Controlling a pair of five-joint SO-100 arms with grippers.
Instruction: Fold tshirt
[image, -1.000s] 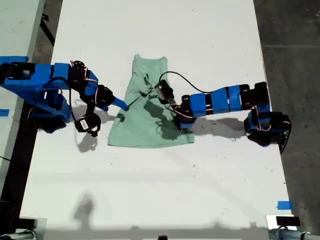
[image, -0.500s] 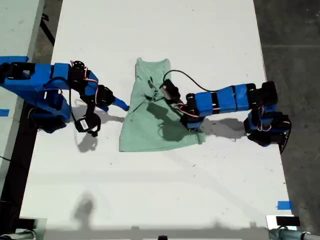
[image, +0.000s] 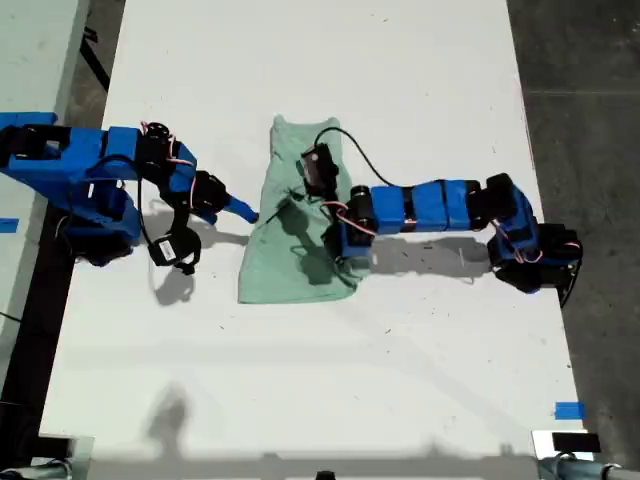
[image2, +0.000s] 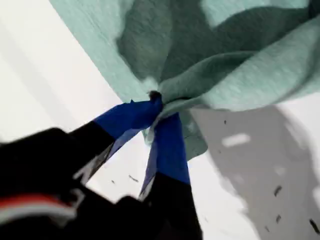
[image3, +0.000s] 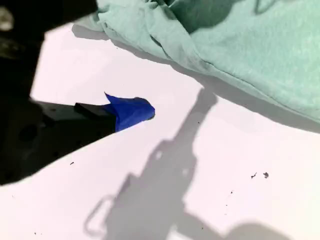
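**Shirt pinched mid-table**

The pale mint-green cotton tshirt (image: 297, 232) lies bunched at the middle of the white table (image: 300, 400). My first gripper (image2: 156, 107) has its blue-taped fingers pinching a gathered fold of it. My second gripper (image3: 131, 111) rests just beside the shirt's edge; its fingers are spread.

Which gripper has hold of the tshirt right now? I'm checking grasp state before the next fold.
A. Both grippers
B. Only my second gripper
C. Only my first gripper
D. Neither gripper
C: in the first wrist view my first gripper is pinched shut on a bunch of the tshirt, while the second wrist view shows my second gripper over bare table, apart from the cloth's edge.
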